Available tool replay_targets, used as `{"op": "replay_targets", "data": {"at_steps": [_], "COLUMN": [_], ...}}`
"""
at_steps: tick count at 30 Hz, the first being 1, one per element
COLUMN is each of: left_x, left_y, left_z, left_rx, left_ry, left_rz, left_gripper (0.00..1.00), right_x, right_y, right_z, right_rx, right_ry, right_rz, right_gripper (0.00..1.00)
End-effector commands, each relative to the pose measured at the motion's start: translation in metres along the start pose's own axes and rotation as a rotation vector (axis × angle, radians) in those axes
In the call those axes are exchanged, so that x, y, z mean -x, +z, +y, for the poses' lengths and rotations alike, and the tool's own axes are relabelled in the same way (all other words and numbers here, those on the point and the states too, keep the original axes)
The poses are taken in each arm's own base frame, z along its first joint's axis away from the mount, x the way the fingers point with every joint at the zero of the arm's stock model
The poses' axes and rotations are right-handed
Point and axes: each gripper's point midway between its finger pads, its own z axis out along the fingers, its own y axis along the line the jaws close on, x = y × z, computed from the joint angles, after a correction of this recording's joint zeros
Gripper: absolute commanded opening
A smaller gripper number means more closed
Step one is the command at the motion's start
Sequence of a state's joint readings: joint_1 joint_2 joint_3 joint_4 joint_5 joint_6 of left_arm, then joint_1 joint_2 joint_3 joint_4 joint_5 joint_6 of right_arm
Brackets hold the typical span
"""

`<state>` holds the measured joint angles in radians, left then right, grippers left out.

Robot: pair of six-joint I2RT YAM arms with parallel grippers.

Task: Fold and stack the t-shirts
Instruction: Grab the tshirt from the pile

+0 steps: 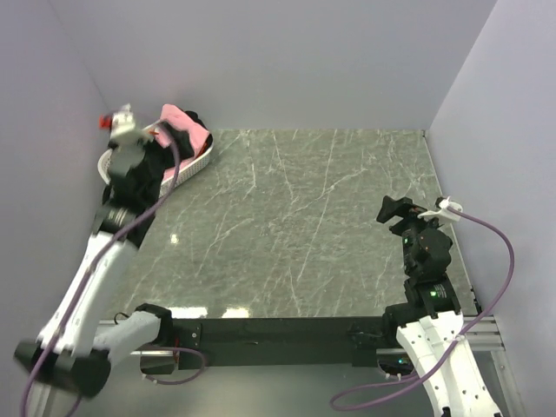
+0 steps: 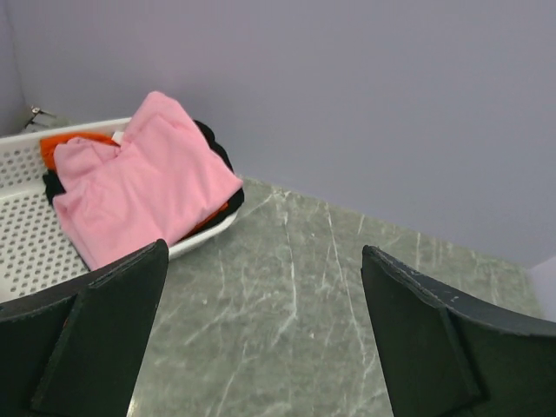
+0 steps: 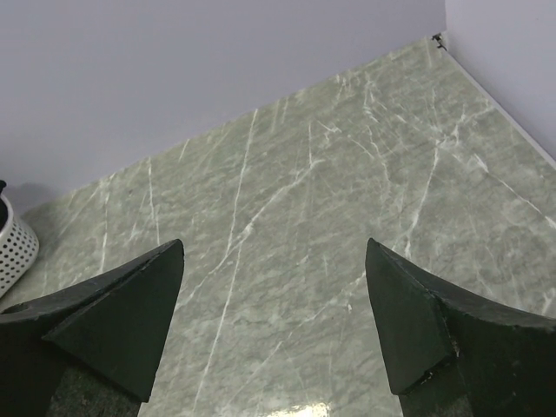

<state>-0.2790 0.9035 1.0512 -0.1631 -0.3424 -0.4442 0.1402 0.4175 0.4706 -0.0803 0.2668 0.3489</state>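
A light pink t-shirt (image 2: 143, 187) lies crumpled on top of a pile in the white basket (image 2: 26, 230) at the table's far left corner. It also shows in the top view (image 1: 187, 129). A bright orange t-shirt (image 2: 71, 144) peeks out under it. My left gripper (image 2: 265, 261) is open and empty, held high by the basket, close to the pink shirt; it shows in the top view (image 1: 165, 143). My right gripper (image 3: 274, 261) is open and empty above bare table at the right (image 1: 395, 208).
A black garment (image 2: 215, 148) lies in the basket under the pink shirt. The basket's edge shows at the left of the right wrist view (image 3: 13, 248). Grey walls close off the back and both sides. The green marble tabletop (image 1: 304, 208) lies between the arms.
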Motion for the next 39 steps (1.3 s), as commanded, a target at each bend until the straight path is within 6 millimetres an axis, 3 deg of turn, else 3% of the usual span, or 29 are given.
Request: {"op": "replay_targets", "data": {"at_steps": [1,2,3,5,7,8,9,10,11,14,18,26,38,39], "left_x": [0.012,0.006,-0.015,-0.007,-0.042,-0.029,-0.054,-0.051,-0.074,-0.097,-0.125,-0.168,-0.205,-0.206], "left_y": [0.062,0.075,0.102,0.127,0.167,0.168,0.183,0.192,0.205,0.223,0.239,0.258,0.273,0.273], "left_z": [-0.004,-0.011,-0.003,0.001,0.013,0.007,0.014,0.011,0.018,0.024,0.038,0.061,0.086,0.088], "left_rx": [0.036,-0.014,0.008,0.021,0.066,0.054,0.071,0.069,0.079,0.089,0.131,0.196,0.224,0.225], "left_ry": [0.084,0.070,0.070,0.063,0.102,0.105,0.121,0.125,0.138,0.154,0.165,0.206,0.197,0.196], "left_rz": [0.022,0.062,0.117,0.103,0.185,0.158,0.214,0.209,0.256,0.300,0.341,0.412,0.484,0.487], "left_gripper": [0.99,0.99,0.99,0.99,0.99,0.99,0.99,0.99,0.98,0.97,0.95,0.77,0.57,0.48], "right_x": [0.023,0.022,0.023,0.023,0.024,0.024,0.024,0.022,0.023,0.020,0.016,0.014,0.012,0.012], "right_y": [-0.005,-0.005,-0.006,-0.007,-0.008,-0.008,-0.008,-0.008,-0.007,-0.006,-0.003,-0.002,0.000,0.000], "right_z": [0.002,0.001,0.002,0.004,0.003,0.003,0.004,0.004,0.005,0.005,0.007,0.006,0.005,0.004], "right_rx": [-0.018,-0.021,-0.016,-0.004,-0.004,-0.003,0.000,0.003,0.005,0.005,0.012,0.009,0.001,0.000], "right_ry": [0.034,0.036,0.037,0.037,0.041,0.043,0.047,0.047,0.048,0.046,0.045,0.047,0.043,0.041], "right_rz": [-0.053,-0.050,-0.052,-0.052,-0.057,-0.058,-0.060,-0.059,-0.060,-0.049,-0.033,-0.034,-0.028,-0.028], "right_gripper": [0.91,0.91,0.91,0.91,0.91,0.91,0.91,0.91,0.91,0.91,0.91,0.91,0.91,0.91]}}
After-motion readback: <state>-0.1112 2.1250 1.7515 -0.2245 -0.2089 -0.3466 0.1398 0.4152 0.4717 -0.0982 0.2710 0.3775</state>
